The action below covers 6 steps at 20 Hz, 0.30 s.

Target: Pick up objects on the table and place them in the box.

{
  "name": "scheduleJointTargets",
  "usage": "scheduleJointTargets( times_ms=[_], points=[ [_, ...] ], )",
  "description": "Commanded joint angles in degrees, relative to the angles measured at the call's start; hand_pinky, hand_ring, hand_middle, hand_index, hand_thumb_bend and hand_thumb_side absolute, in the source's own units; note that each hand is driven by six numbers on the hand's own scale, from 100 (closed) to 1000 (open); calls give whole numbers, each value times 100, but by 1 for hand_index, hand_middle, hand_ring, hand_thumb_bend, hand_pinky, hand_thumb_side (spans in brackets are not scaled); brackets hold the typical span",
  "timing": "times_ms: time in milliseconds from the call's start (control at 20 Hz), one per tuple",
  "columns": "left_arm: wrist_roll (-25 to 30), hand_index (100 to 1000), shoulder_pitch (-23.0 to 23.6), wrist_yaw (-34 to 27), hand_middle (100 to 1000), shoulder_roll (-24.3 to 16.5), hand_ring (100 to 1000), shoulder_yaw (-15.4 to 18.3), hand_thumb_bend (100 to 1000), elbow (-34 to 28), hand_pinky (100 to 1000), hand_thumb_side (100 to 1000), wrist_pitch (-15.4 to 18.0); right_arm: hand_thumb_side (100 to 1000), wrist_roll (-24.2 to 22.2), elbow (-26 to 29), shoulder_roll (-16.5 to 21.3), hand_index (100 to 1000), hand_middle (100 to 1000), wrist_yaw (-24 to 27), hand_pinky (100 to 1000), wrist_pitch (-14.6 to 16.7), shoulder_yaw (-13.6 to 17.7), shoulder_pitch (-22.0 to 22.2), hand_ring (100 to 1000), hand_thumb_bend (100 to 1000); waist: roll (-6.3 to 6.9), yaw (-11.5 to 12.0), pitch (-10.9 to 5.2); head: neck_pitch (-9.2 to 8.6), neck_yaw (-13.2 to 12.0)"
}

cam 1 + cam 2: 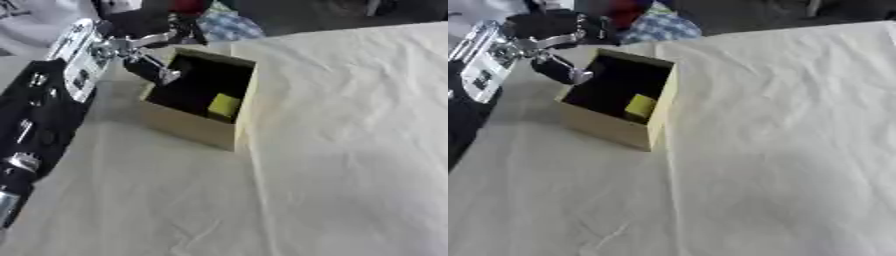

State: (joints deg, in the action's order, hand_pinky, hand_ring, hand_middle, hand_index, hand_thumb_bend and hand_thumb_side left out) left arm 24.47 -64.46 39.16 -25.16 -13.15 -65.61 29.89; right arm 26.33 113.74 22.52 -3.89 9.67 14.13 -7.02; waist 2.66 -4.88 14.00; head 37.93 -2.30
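The robot's left arm [39, 115] comes in along the left edge, black with silver joints, and ends in the left hand [144, 52] at the far left, poised over the left rim of the box [197, 127]. Its fingers [166, 72] point nearly level toward the box's dark interior, hanging just above the opening. They look relaxed and apart rather than curled round anything, and nothing can be made out between them, though they are dark against a dark interior.

To the right of the hand sits the box, a tan open-topped cardboard carton standing on the pale cloth-covered table [350, 150]. It is turned so that 1 corner faces the near side. Inside it, against the right wall and toward the near corner, lies a yellow-green block [224, 106]. So this object is already in the box, right of and nearer than the fingertips.

Further right, the cloth runs wide and wrinkled to the right edge, and no other object for picking shows on it in either view. The right hand is not in view.

As a judgement, the left hand is the only one near the box, and any next pick would turn on finding an object outside these views, since the block lies below and right of the fingers, already placed.
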Motion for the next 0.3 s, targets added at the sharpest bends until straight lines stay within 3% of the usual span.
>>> scheduleJointTargets(
  times_ms=[50,200,250,300],
  points=[
    [61,862,-24,-823,797,-417,815,144,100,-700,716,185,-320,860,33,85,229,706,528,-4,611,35,74,0,651,100,-45,39,-156,60,49],
    [-9,862,185,-1582,799,-774,812,239,100,-1465,713,177,-709,858,54,85,310,706,529,-34,612,63,94,62,652,100,-50,114,-235,111,83],
    [-69,862,283,-1822,800,-901,811,278,100,-1731,712,568,-844,857,65,85,330,707,530,-44,613,69,103,82,652,100,-49,138,-258,129,91],
    [-158,861,395,-2043,800,-1038,811,327,100,-1998,712,162,-967,856,76,85,347,707,530,-55,613,75,112,101,653,100,-45,169,-284,148,106]
  ],
)
